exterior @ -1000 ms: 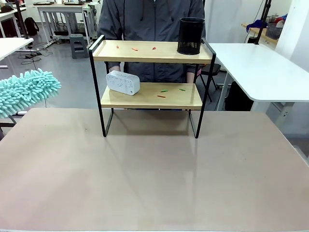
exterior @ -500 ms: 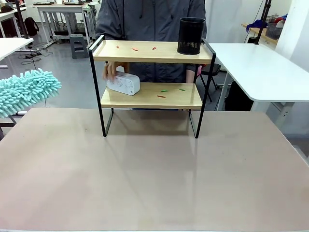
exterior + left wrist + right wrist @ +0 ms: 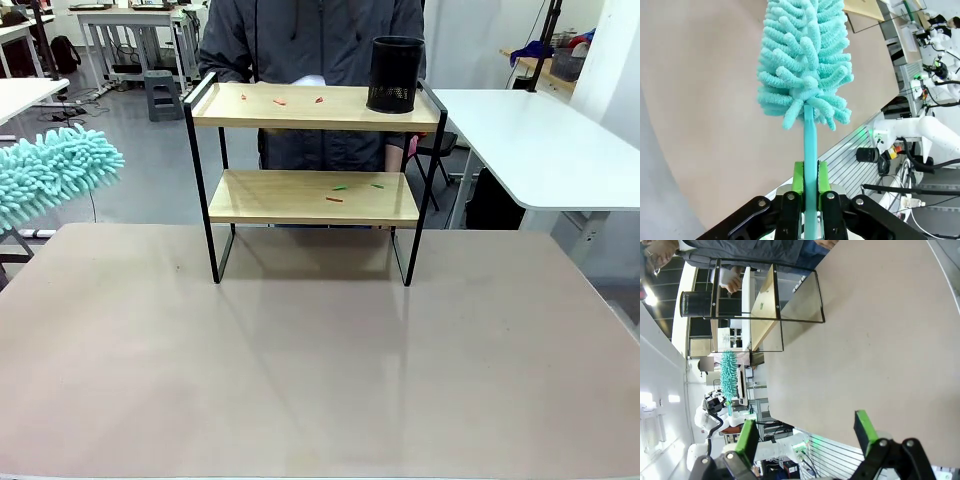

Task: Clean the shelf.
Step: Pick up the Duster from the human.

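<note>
Front view has the shelf [image 3: 312,197] standing on the bench [image 3: 320,370] at its far middle, with its lower board newly freed. The white box [image 3: 308,80] that lay at that board's left end a moment ago has been lifted away by the person [image 3: 310,40]; a white shape, probably that box, now shows just behind the shelf's top board. That leaves the lower board open for wiping. Small red and green scraps [image 3: 340,190] lie toward its right, and red bits [image 3: 279,101] sit on the top board. A black mesh pen cup [image 3: 396,74] stands at the top board's right end, its inside hidden. Left of the shelf, the left gripper [image 3: 810,177] is clamped on the handle of a teal chenille duster [image 3: 55,180]. The right gripper [image 3: 807,432] gapes wide, holding nothing.
</note>
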Available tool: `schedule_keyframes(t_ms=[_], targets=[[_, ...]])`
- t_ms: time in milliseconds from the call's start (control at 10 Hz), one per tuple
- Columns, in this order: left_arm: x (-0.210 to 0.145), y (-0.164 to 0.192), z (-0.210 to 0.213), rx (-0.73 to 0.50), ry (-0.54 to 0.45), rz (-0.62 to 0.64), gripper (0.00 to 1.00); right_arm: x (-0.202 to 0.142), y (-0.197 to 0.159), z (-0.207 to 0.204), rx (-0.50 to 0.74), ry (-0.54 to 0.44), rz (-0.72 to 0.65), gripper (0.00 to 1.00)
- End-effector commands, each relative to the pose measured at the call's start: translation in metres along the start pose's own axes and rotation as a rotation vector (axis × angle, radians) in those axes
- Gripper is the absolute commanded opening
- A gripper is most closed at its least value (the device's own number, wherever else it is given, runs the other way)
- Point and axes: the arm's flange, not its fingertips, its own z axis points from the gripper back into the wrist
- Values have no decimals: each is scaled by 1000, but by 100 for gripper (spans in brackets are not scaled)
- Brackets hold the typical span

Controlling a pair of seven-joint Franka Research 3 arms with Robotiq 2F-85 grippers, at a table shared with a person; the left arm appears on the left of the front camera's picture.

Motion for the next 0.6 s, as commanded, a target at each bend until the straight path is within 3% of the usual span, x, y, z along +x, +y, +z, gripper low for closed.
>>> schedule_keyframes(t_ms=[0,100,300,500], targets=[[-7,-22,-3,-14,12,-13,12,3,1,0,21,-11,26,100],[-18,-42,5,-53,81,-126,12,3,1,0,21,-11,26,100],[-43,-92,9,44,241,-298,12,3,1,0,21,-11,26,100],[-55,-139,-31,98,362,-432,12,3,1,0,21,-11,26,100]])
